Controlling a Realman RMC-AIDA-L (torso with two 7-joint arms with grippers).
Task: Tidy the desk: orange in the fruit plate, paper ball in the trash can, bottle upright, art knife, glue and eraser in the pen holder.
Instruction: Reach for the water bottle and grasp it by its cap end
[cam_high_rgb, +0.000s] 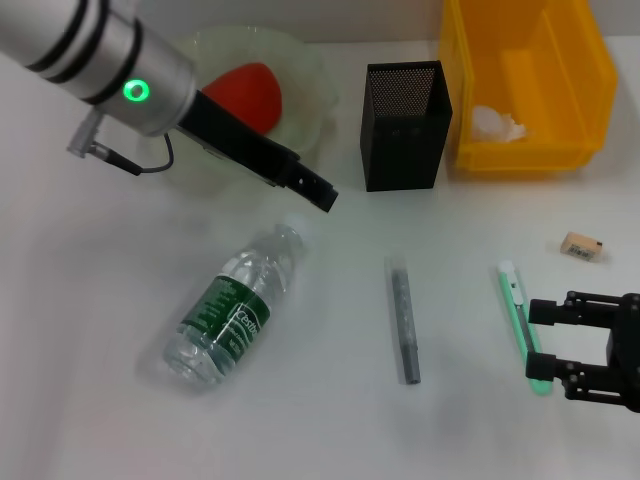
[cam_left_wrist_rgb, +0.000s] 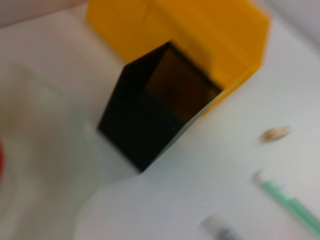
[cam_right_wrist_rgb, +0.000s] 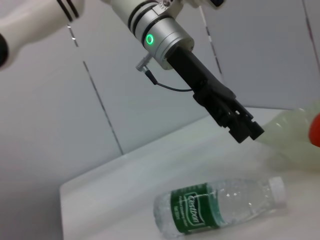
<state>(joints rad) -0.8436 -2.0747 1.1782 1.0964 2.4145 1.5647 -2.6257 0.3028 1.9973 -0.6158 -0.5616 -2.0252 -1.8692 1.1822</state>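
The orange (cam_high_rgb: 252, 93) lies in the pale fruit plate (cam_high_rgb: 312, 75) at the back left. A white paper ball (cam_high_rgb: 497, 123) sits inside the yellow trash can (cam_high_rgb: 530, 150). On its side in the front left lies the clear bottle (cam_high_rgb: 232, 312) with a green label. The grey glue stick (cam_high_rgb: 403, 320), green art knife (cam_high_rgb: 520, 310) and tan eraser (cam_high_rgb: 583, 246) lie flat on the desk. The black mesh pen holder (cam_high_rgb: 403, 125) stands at the back. My left gripper (cam_high_rgb: 322, 196) hovers shut above the bottle's cap end. My right gripper (cam_high_rgb: 538, 342) is open, its fingertips beside the knife's near end.
The left arm reaches across the fruit plate (cam_right_wrist_rgb: 295, 135) from the back left. In the left wrist view the pen holder (cam_left_wrist_rgb: 150, 125) stands against the trash can (cam_left_wrist_rgb: 200, 35), with the eraser (cam_left_wrist_rgb: 274, 134) and art knife (cam_left_wrist_rgb: 290, 202) beyond. The bottle (cam_right_wrist_rgb: 220, 207) lies under the left gripper (cam_right_wrist_rgb: 246, 131).
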